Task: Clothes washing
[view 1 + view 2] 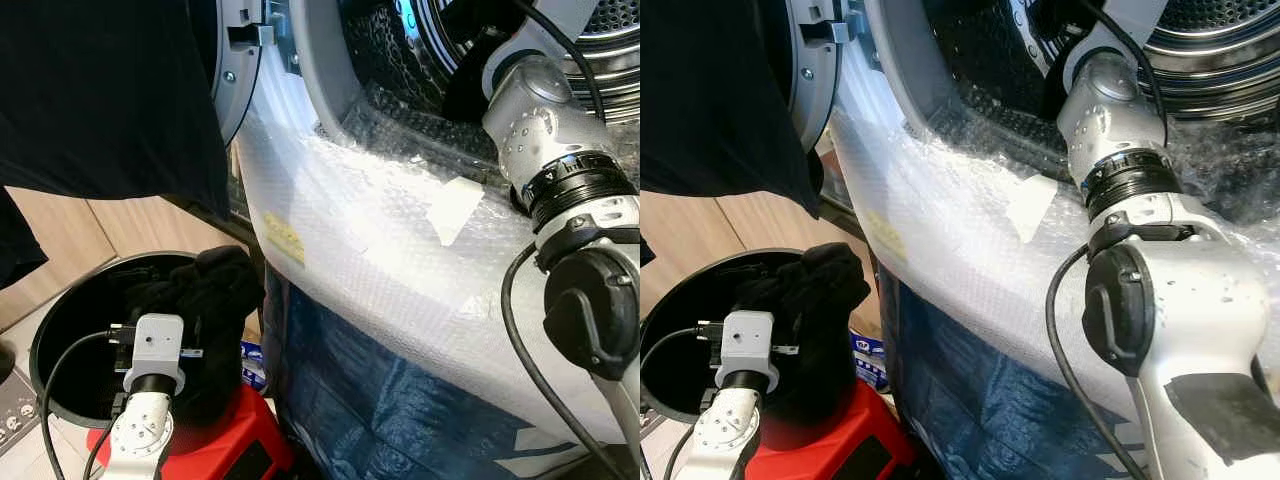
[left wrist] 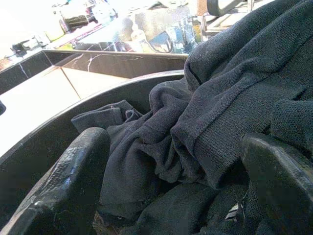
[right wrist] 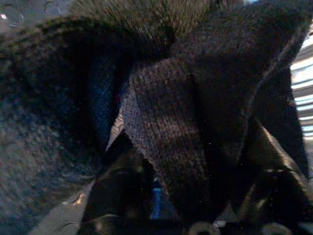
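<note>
A black laundry bin (image 1: pixel 60 330) at near left holds dark clothes (image 2: pixel 195 127), heaped upright; the left gripper (image 2: pixel 171 196) spreads wide around them. The right gripper (image 3: pixel 195 215) reaches into the washer drum (image 1: pixel 600 40), fingers pinching a dark knit garment (image 3: pixel 195 107).

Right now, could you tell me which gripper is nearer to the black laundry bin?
Left. The left gripper is inside the black laundry bin, fingers open around dark clothes; the right arm reaches into the washer drum.

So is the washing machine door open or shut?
Open: the washing machine door is swung aside, the drum is exposed, and the right arm reaches in.
</note>
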### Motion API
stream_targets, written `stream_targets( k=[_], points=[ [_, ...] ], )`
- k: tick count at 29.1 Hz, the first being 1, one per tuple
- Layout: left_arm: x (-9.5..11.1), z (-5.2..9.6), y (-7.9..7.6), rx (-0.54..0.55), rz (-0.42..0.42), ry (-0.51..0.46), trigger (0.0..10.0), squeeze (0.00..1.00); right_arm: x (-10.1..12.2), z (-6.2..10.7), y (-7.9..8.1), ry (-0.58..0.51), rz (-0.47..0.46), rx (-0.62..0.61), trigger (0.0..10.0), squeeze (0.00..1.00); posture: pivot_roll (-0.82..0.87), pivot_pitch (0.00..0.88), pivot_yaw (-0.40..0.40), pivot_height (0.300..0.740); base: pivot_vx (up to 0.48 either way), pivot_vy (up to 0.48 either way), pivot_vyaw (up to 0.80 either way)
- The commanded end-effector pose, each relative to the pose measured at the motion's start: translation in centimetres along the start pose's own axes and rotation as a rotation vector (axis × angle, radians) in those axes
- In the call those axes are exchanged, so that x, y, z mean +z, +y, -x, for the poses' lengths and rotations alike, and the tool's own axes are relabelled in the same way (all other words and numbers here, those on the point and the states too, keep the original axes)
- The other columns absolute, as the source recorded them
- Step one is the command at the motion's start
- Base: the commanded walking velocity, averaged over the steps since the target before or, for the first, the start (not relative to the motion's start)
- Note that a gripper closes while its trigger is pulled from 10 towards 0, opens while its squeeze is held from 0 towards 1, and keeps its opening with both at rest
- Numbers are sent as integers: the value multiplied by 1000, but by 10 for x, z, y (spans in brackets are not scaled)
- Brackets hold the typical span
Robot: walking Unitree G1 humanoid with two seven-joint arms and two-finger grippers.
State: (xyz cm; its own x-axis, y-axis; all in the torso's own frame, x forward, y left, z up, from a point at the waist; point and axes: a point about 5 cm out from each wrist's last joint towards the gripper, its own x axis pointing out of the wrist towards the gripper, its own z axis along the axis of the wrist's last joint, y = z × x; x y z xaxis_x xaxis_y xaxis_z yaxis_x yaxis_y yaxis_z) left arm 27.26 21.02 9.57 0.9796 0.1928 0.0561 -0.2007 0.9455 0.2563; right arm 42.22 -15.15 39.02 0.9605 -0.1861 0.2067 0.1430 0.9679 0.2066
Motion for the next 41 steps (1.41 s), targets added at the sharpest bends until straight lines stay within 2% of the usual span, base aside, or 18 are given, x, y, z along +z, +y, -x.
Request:
stream_targets(
  k=[1,4,13,16,17,19,20,24,27,28,29,30,34,35,36,37,39,41],
  points=[
    [-7,6,-8,-47,-4,36,10000,0,4,1,8,-18,11,26,10000,1000,65,82,-18,740,0,0,0],
    [-6,6,-8,-49,-5,35,10000,0,4,2,11,-22,15,34,10000,1000,67,87,-17,740,0,0,0],
    [-4,7,-5,-39,2,36,10000,0,10,0,-2,-42,48,-13,10000,1000,68,122,-26,740,0,0,0],
    [-6,8,-5,-36,20,53,10000,0,23,-1,-13,-97,93,-76,10000,1000,68,128,-29,740,0,0,0],
    [-6,8,-5,-34,20,51,10000,0,32,-1,-22,-146,124,-137,10000,1000,74,132,-29,740,0,0,0],
    [-5,8,-6,-34,20,51,10000,0,34,-1,-24,-158,131,-151,10000,1000,74,132,-29,740,0,0,0],
    [-4,8,-5,-33,20,50,10000,0,42,0,-35,-196,156,-223,10000,1000,76,133,-31,740,0,0,0],
    [-5,8,-5,-33,21,52,10000,0,52,2,-54,-250,94,-347,10000,1000,70,139,-28,740,0,0,0],
    [-5,8,-4,-35,21,54,10000,0,52,2,-53,-250,100,-338,10000,1000,67,139,-25,740,0,0,0],
    [-5,8,-4,-39,21,55,10000,0,50,1,-49,-241,92,-304,10000,635,66,140,-22,740,0,0,0],
    [-5,7,-5,-43,20,57,10000,0,48,0,-44,-232,106,-268,10000,0,66,140,-21,740,0,0,0],
    [-5,7,-5,-44,19,57,10000,0,47,0,-43,-230,112,-261,10000,0,66,139,-19,740,0,0,0],
    [-5,6,-6,-59,19,63,10000,0,35,-1,-21,-154,103,-91,10000,0,63,137,-14,740,0,0,0],
    [-4,6,-7,-64,18,62,10000,0,40,0,-22,-179,96,-129,10000,0,63,136,-15,740,0,0,0],
    [-4,6,-7,-64,17,61,10000,0,49,1,-25,-239,127,-177,10000,0,63,136,-15,740,0,0,0],
    [-4,6,-7,-58,20,56,10000,0,71,6,-30,-388,167,-262,10000,0,63,137,-17,740,0,0,0],
    [-4,6,-6,-54,21,55,10000,0,76,8,-29,-420,160,-257,10000,0,63,137,-17,740,0,0,0],
    [-4,5,-6,-54,21,56,10000,0,61,4,-18,-324,130,-145,10000,0,60,135,-17,740,0,0,0]
  ],
)
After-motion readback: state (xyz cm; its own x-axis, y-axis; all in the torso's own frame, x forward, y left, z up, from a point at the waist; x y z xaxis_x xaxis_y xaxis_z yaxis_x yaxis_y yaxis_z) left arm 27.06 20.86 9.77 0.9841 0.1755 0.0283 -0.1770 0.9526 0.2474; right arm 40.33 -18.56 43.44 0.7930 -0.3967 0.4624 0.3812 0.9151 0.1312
